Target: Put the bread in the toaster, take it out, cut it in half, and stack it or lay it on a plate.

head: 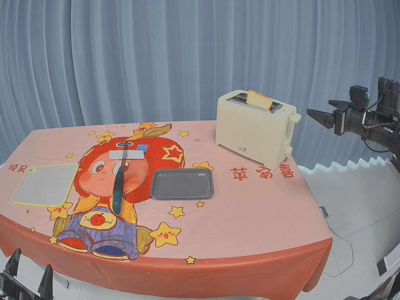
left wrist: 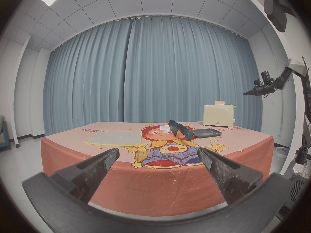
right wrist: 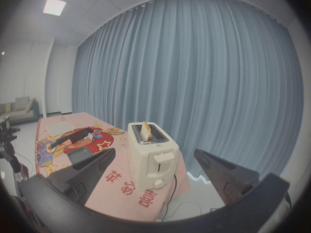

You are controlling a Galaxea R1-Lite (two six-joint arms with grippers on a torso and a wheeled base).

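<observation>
A slice of bread (head: 259,99) sticks up out of one slot of the cream toaster (head: 253,129) at the table's far right; the bread (right wrist: 146,131) and toaster (right wrist: 152,159) also show in the right wrist view. My right gripper (head: 320,116) hangs open in the air to the right of the toaster, off the table, nothing between its fingers. My left gripper (left wrist: 158,160) is open and low, in front of the table's near left edge. A knife (head: 118,181) with a teal handle lies left of the grey plate (head: 182,183). A pale cutting board (head: 46,184) lies at the far left.
The pink cloth (head: 233,221) with a cartoon print covers the table. A small white and blue card (head: 127,154) lies by the knife's tip. A blue curtain hangs behind. The toaster's cord (right wrist: 170,194) drops off the table's right side to the floor.
</observation>
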